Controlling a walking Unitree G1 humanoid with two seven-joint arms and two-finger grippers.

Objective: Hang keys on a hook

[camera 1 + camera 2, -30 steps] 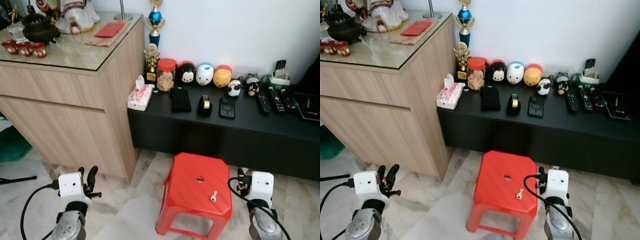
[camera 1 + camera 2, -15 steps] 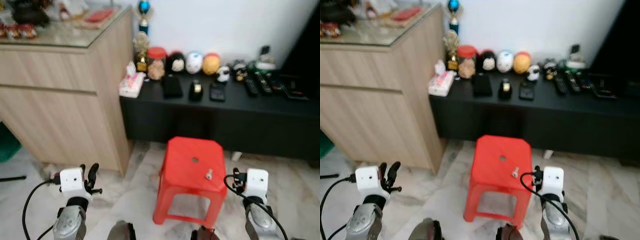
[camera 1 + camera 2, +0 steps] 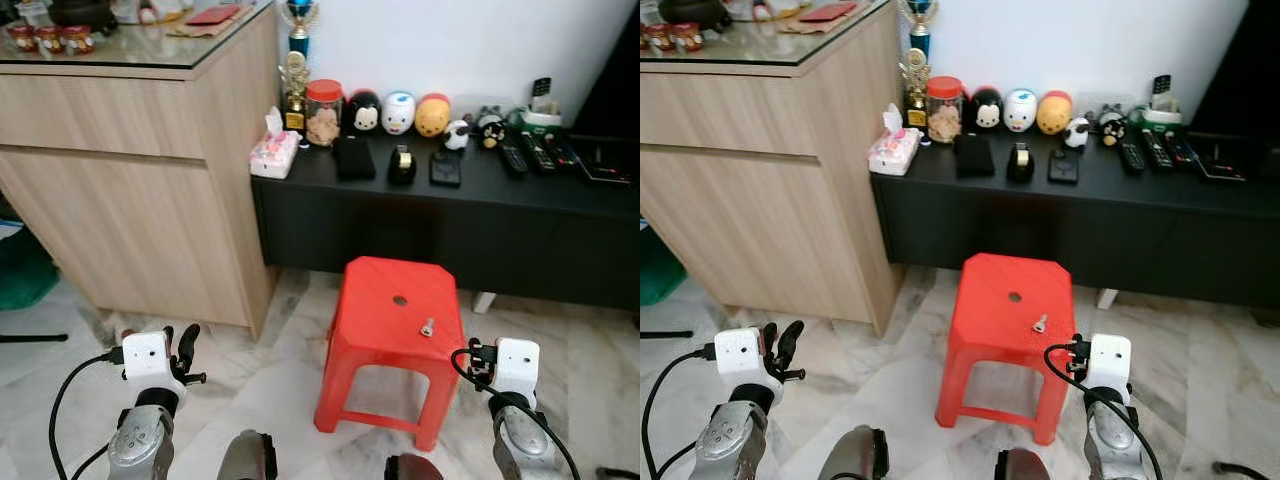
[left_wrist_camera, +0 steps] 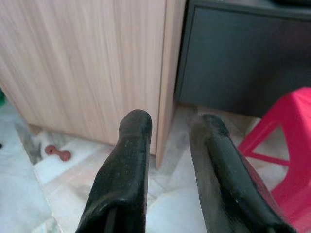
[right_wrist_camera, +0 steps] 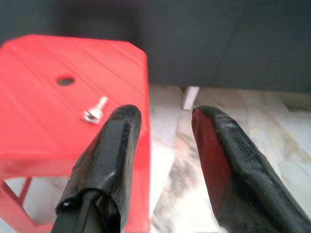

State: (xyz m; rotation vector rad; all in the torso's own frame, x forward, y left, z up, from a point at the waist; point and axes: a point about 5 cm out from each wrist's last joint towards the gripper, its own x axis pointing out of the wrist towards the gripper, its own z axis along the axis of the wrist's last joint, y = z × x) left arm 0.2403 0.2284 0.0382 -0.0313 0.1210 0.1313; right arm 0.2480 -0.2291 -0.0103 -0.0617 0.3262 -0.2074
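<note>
Red plastic makes up the low stool (image 3: 395, 330) standing on the pale marble floor (image 3: 270, 390) in front of a long black cabinet (image 3: 450, 215). A small silver key (image 3: 427, 327) lies flat on the stool's top, just beside the round hole (image 3: 400, 300) at its centre, on the side nearer the robot's right arm. In the right wrist view the key (image 5: 95, 110) lies with its long axis slanting across the seat, its broad head towards the stool's near edge and its narrow blade towards the cabinet. The right gripper (image 5: 163, 126) hangs low beside the stool's right edge, its two black fingers spread apart with nothing between them, close to the key but not touching it. The left gripper (image 4: 170, 126) hangs well apart from the stool, near the corner of a light wooden sideboard (image 3: 150, 170), its fingers likewise parted and empty. On the black cabinet stand a red-lidded jar (image 3: 324, 112), a tissue pack (image 3: 274, 154), round cartoon figures (image 3: 398, 112) and several remote controls (image 3: 530, 150).
</note>
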